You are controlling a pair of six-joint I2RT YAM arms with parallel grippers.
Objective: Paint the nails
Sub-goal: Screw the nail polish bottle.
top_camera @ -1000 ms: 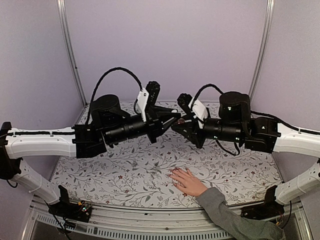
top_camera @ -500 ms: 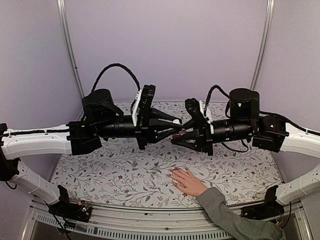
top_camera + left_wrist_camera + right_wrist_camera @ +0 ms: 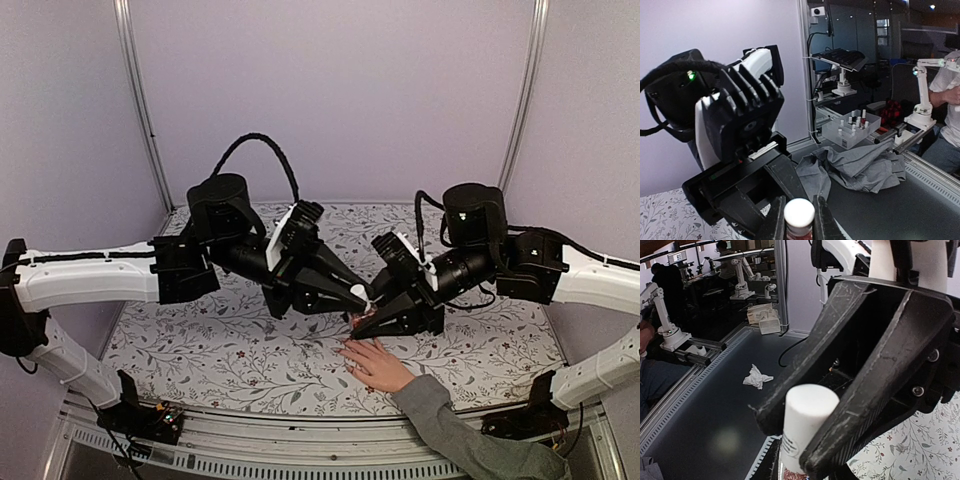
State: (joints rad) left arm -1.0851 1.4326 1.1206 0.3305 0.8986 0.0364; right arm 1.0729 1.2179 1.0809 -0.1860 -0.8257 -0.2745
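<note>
Top view: the left end effector (image 3: 357,296) is clamped on the white cap (image 3: 358,293) and the right end effector (image 3: 366,320) grips the reddish bottle (image 3: 359,319). Just beneath them a hand (image 3: 376,364) lies flat on the worktop (image 3: 230,350), nails (image 3: 346,346) pointing left. Left wrist: the cap (image 3: 799,211) stands upright, pinched. Right wrist: the cap (image 3: 809,405) sits between black jaws.

Top external: high, from the near side, looking down across whole desk (image 3: 220,350). Wrist views: close, along own jaws, facing each other; sharing white-capped bottle (image 3: 799,212).
</note>
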